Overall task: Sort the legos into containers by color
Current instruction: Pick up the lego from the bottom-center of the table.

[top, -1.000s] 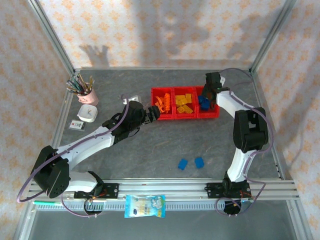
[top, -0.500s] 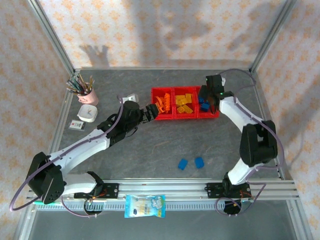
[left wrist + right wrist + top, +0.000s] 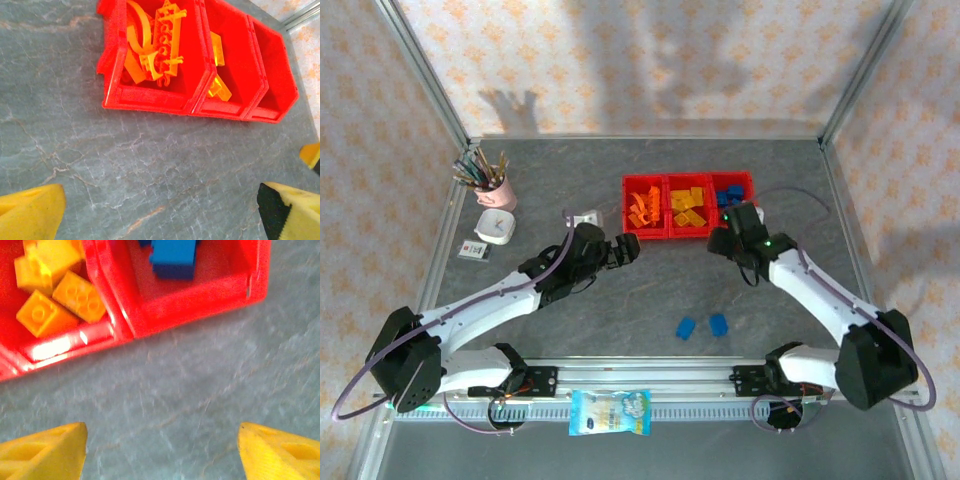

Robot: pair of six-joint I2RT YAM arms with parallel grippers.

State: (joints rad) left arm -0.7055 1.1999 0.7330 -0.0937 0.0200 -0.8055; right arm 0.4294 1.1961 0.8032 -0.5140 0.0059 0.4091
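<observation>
The three joined red containers [image 3: 665, 236] stand at the table's middle back. Orange legos [image 3: 155, 45] fill the left bin, yellow and orange bricks [image 3: 55, 285] the middle one, blue legos [image 3: 172, 257] the right one. Two blue legos [image 3: 685, 328] [image 3: 718, 324] lie loose on the table nearer the arms. My left gripper [image 3: 625, 250] [image 3: 160, 215] hangs open over bare table just left of and before the left bin. My right gripper [image 3: 728, 232] [image 3: 160, 452] stands open over bare table just before the right bin's front wall. Nothing is between either pair of fingers.
A pink cup of pencils [image 3: 490, 180], a white box [image 3: 496, 227] and a small card [image 3: 473, 250] sit at the back left. A small white object [image 3: 585, 214] lies left of the bins. A snack packet [image 3: 610, 412] rests on the front rail.
My right gripper has drawn back from over the right bin toward the near side, opening as it went. My left gripper has backed a little away from the left bin.
</observation>
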